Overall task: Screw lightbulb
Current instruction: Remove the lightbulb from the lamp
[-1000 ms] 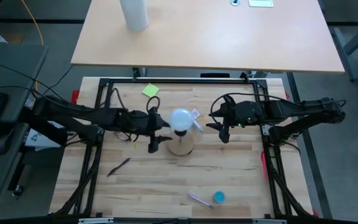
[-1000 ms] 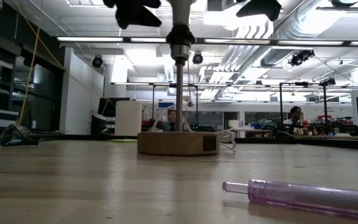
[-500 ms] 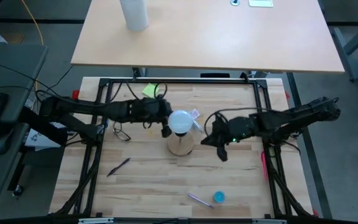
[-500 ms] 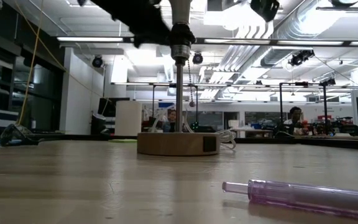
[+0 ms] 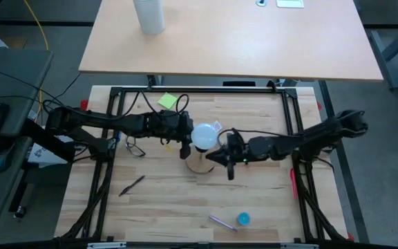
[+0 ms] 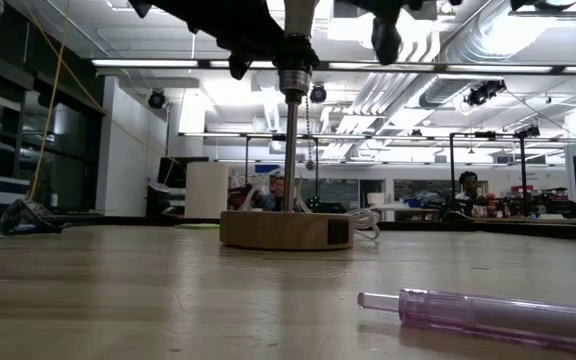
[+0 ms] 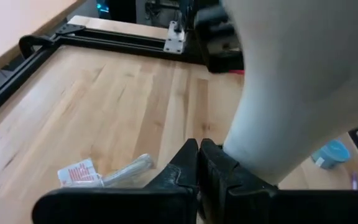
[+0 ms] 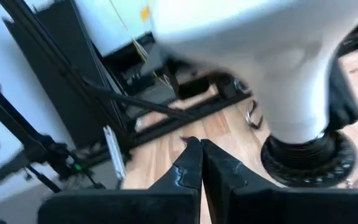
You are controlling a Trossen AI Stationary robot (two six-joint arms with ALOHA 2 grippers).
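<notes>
With the bulb (image 5: 202,135) seated in the socket (image 8: 309,155), flanked by the left gripper (image 7: 199,163) and right gripper (image 8: 194,160), both closed on nothing, it could be knocked askew.

lightbulb (image 5: 203,135): 1 | wooden lamp base (image 6: 286,230): 1 | end effectors: 2 | sticky note (image 5: 167,100): 1 | blue cap (image 5: 243,219): 1

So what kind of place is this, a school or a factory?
Probably a robotics lab or workshop. Two robot arms work at a framed wooden table, exposed ducts run along the ceiling, and more workbenches stand behind.
</notes>
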